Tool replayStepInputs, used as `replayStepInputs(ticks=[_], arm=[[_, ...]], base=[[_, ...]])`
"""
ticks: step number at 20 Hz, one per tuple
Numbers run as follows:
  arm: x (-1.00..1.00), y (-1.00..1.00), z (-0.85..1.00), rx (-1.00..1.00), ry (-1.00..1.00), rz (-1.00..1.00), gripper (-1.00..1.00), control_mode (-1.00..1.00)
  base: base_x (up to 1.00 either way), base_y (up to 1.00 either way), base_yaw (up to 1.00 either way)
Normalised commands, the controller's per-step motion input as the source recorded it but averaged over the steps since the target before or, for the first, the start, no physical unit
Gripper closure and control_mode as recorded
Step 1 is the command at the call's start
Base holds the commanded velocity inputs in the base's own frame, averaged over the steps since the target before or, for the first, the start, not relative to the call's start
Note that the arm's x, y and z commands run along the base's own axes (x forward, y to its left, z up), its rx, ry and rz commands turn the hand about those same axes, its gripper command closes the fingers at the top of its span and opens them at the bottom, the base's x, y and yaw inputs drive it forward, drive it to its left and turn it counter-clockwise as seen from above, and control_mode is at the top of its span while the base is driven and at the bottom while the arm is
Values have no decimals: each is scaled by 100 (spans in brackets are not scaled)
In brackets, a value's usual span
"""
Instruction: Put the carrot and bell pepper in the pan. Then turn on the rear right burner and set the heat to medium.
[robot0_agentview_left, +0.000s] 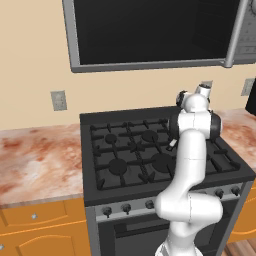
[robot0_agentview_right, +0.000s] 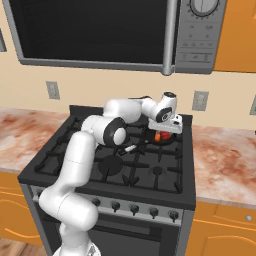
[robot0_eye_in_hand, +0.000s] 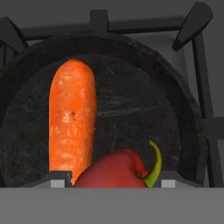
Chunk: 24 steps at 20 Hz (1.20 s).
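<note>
Hand view looks straight down into the pan (robot0_eye_in_hand: 131, 100), and you see its dark scratched floor with the carrot (robot0_eye_in_hand: 72, 120) lying lengthwise on the left and the bell pepper (robot0_eye_in_hand: 116, 173) low in the middle, its green stem curling up to the right. The two touch near the bottom edge. Both finger tips (robot0_eye_in_hand: 60, 180) rise either side of the pepper, spread apart; you cannot tell whether they press on it. Black grate bars frame the pan on the right and at the top.

Left base view gives you a marbled reddish counter (robot0_agentview_left: 35, 162) on the left, a pale wall socket (robot0_agentview_left: 58, 100) above it, then the black stove (robot0_agentview_left: 150, 150) with its grates and a row of knobs (robot0_agentview_left: 126, 207) along the front edge. The white arm rises before the stove's right half and hides the pan. Orange cabinet fronts sit below the counter.

Right base view shows the gripper (robot0_agentview_right: 163, 134) low over the pan (robot0_agentview_right: 165, 140) at the stove's rear right corner, orange and red showing under it. A microwave (robot0_agentview_right: 100, 30) hangs overhead, its control panel at the right with a round dial and small buttons; any writing there is too small for you to read. The wall is plain beige.
</note>
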Motion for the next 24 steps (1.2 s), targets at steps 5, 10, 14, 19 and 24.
replayStepInputs(ticks=[5, 10, 14, 19, 24], arm=[[0, 0, 0, 0, 0, 0, -100, -100], [-6, 0, 20, 0, -7, 0, -100, -100], [-27, 0, 39, 0, -13, 4, -100, -100], [-42, 0, 28, 0, -8, 7, -100, -100], [-91, 0, 24, 0, -14, 8, -100, -100]], base=[[0, 0, 0], [0, 0, 0], [0, 0, 0], [0, 0, 0], [0, 0, 0]])
